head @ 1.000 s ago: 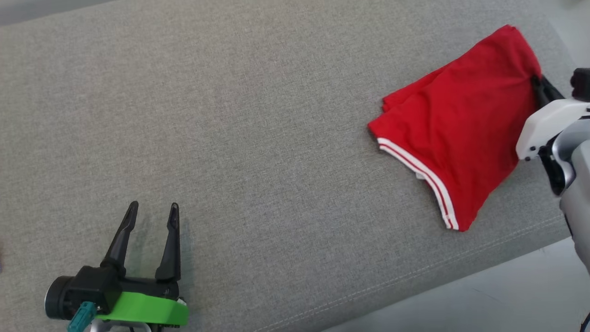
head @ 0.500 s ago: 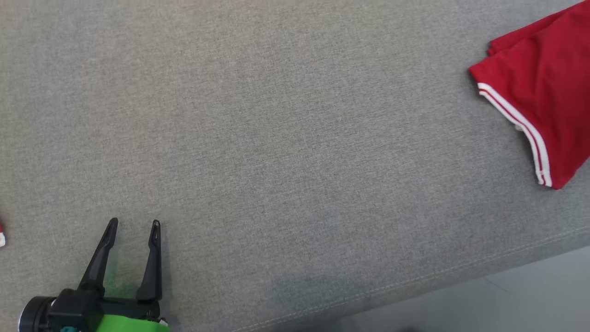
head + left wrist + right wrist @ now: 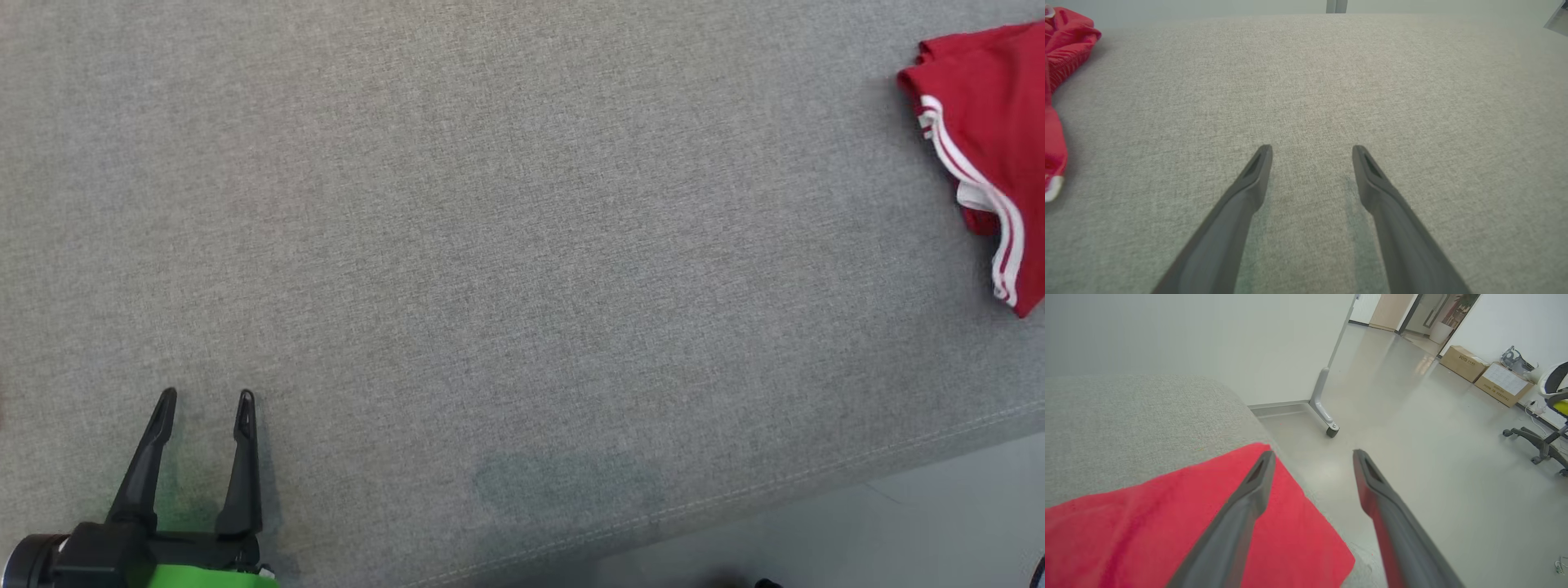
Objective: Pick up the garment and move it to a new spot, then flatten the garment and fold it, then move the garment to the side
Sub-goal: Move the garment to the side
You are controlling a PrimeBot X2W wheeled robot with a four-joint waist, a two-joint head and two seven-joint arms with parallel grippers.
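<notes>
The garment [image 3: 992, 122] is red with white stripes along one hem and lies folded at the far right of the grey fabric surface [image 3: 490, 245], cut off by the head view's edge. From the right wrist view, my right gripper [image 3: 1312, 454] hangs open just above the garment's [image 3: 1147, 522] corner at the surface's end, with nothing between its fingers. My left gripper [image 3: 206, 398] stands open at the lower left, far from the garment. Its fingers hover over bare grey cloth [image 3: 1311, 149].
Another red cloth [image 3: 1061, 53] lies bunched at the left of the left wrist view. The surface's seamed front edge [image 3: 735, 506] drops to pale floor [image 3: 898, 531]. Beyond the surface's end stand a partition's wheeled foot [image 3: 1327, 412], cardboard boxes [image 3: 1466, 361] and an office chair [image 3: 1543, 445].
The head camera has swung, so the garment now sits at the picture's right edge. My right gripper, earlier pinching the garment's edge, now stands open. The left gripper stays open.
</notes>
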